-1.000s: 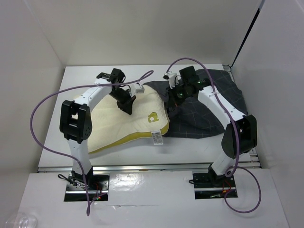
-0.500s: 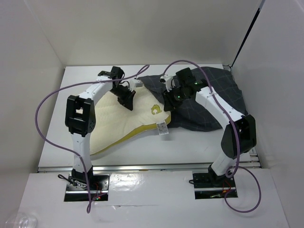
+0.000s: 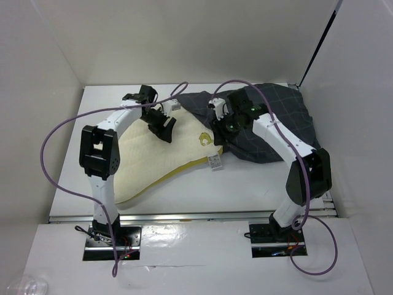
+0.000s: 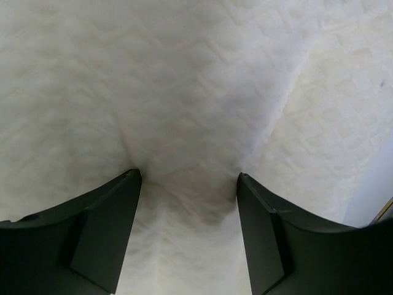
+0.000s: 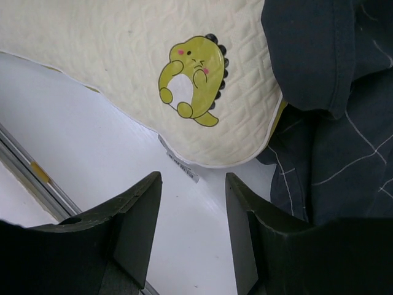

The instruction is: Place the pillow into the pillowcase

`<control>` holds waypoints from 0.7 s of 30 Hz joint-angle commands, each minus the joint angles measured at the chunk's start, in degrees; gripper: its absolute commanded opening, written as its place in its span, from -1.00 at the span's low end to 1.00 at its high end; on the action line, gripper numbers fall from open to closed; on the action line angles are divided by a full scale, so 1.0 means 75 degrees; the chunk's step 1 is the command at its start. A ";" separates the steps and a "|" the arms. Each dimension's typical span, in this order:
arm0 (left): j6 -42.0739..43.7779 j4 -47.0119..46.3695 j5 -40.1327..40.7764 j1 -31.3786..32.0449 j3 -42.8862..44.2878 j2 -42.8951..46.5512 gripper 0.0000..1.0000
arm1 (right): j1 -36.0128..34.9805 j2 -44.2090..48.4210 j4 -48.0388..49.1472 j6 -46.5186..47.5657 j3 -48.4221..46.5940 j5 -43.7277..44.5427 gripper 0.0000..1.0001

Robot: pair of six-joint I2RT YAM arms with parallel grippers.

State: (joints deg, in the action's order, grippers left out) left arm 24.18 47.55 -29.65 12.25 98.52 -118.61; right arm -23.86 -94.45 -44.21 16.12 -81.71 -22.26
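The soft cream-white pillow with a yellow edge (image 3: 144, 163) lies flat on the white table (image 3: 245, 184), left of the dark grey checked cloth pillowcase (image 3: 282, 120). Only the end beyond its little yellow dinosaur picture (image 5: 190, 80) sits under the case's edge. The left pincer (image 4: 187, 184) touches the pillow's top, jaws wide apart, gripping nothing. The right pincer (image 5: 193, 178) hangs open and empty over the table, just beside the pillow's corner.

pillow (image 3: 147, 169): 1 | pillowcase (image 3: 295, 110): 1 | arms (image 3: 101, 153): 2 | left claw (image 4: 187, 178): 1 | right claw (image 5: 192, 178): 1 | table (image 3: 245, 184): 1
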 commanded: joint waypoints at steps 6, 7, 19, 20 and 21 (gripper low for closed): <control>0.0664 0.0070 0.0766 0.0182 -0.0924 0.2347 0.75 | 0.0415 0.0325 0.0316 -0.0379 0.0207 0.0168 0.08; 0.0840 -0.0127 0.1009 0.0380 -0.1366 0.2860 0.78 | 0.0601 0.0324 0.0316 -0.0449 0.0207 0.0063 0.08; 0.1943 -0.2131 0.2593 0.2408 -0.5072 0.5524 0.85 | 0.1271 -0.0133 0.0246 -0.0919 -0.0203 -0.0337 0.08; 0.1943 -0.2562 0.2745 0.2526 -0.5248 0.5618 0.88 | 0.1340 -0.0133 0.0246 -0.0988 -0.0272 -0.0441 0.08; 0.1943 -0.2717 0.2885 0.2724 -0.5528 0.5712 0.92 | 0.1422 -0.0133 0.0176 -0.0989 -0.0273 -0.0442 0.08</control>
State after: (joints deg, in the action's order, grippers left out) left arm 36.69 35.99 -12.86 30.57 60.16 -78.67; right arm -14.74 -95.37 -43.75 10.28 -80.73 -23.53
